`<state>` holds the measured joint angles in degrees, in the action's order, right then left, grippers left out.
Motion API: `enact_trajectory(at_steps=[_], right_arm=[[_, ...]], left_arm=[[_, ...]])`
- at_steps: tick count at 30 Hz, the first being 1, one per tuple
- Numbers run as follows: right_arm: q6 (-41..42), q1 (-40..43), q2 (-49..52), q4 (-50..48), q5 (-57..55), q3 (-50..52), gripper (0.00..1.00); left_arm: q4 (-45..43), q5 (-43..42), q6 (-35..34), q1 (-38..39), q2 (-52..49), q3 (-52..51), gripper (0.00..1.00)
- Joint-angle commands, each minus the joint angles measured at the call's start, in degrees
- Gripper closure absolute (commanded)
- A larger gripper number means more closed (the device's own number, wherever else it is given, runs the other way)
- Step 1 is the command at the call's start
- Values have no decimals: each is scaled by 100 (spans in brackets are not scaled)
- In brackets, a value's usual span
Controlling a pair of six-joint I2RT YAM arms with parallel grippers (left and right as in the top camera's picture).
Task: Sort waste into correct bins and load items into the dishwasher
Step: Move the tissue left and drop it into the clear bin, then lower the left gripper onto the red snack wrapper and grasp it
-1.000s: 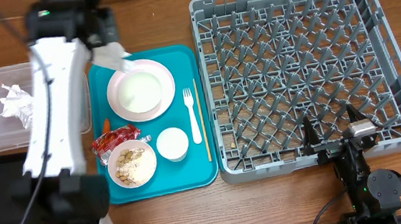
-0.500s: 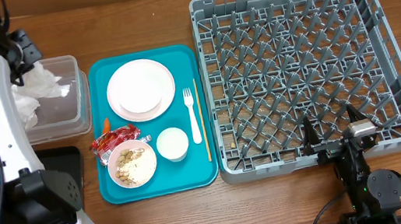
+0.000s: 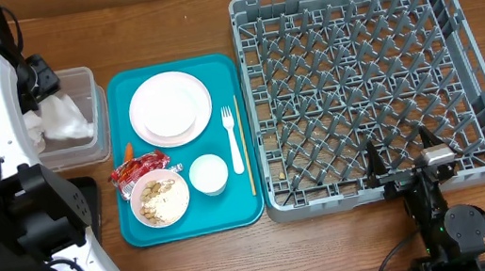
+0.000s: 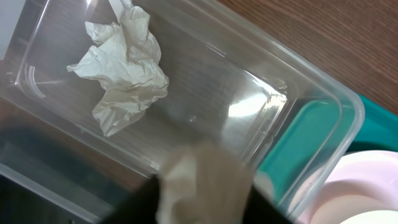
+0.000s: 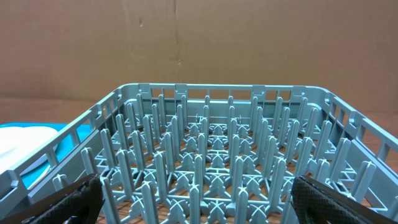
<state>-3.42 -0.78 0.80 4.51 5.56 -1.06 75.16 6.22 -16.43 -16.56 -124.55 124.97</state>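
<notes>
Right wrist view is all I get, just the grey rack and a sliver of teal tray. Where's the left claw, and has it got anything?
Observer: The left claw hangs over the clear tub, a crumpled napkin between its jaws; gripped or released, I can't tell.
Operator: Anything lying in the tub?
Observer: One other crumpled napkin on its floor.
Operator: What's on the teal tray?
Observer: A plate, a bowl of scraps, a cup, a fork, a stick and a red wrapper.
</notes>
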Motion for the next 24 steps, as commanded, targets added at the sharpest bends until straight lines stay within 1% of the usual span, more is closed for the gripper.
enact_trajectory(at_steps=[1, 3, 6, 10, 13, 15, 16, 18, 19, 20, 24], right_arm=[[17, 20, -63, -24, -15, 61, 0], [20, 20, -63, -24, -15, 61, 0], [20, 20, -63, -24, -15, 61, 0], [17, 20, -63, -24, -15, 61, 0], [20, 20, -63, -24, -15, 61, 0], [17, 20, -63, -24, -15, 61, 0], [17, 20, -63, -24, -15, 61, 0], [17, 20, -63, -24, -15, 61, 0], [20, 20, -63, -24, -15, 61, 0], [20, 20, -63, -24, -15, 61, 0], [17, 20, -63, -24, -15, 61, 0]], left_arm=[[-74, -26, 15, -48, -15, -2, 29], [-87, -31, 157, -46, -15, 72, 27], [116, -83, 186, -46, 15, 337, 25], [616, -380, 162, 2, 243, 737, 26], [1139, -717, 111, 81, 577, 807, 27], [1639, -909, -114, 157, 852, 807, 28], [1744, -922, -162, 170, 909, 807, 29], [2068, -922, -293, 232, 1102, 804, 33], [2166, -946, -304, 280, 1235, 789, 38], [2166, -1023, -258, 317, 1340, 734, 40], [2166, -1204, -153, 518, 1718, 385, 40]])
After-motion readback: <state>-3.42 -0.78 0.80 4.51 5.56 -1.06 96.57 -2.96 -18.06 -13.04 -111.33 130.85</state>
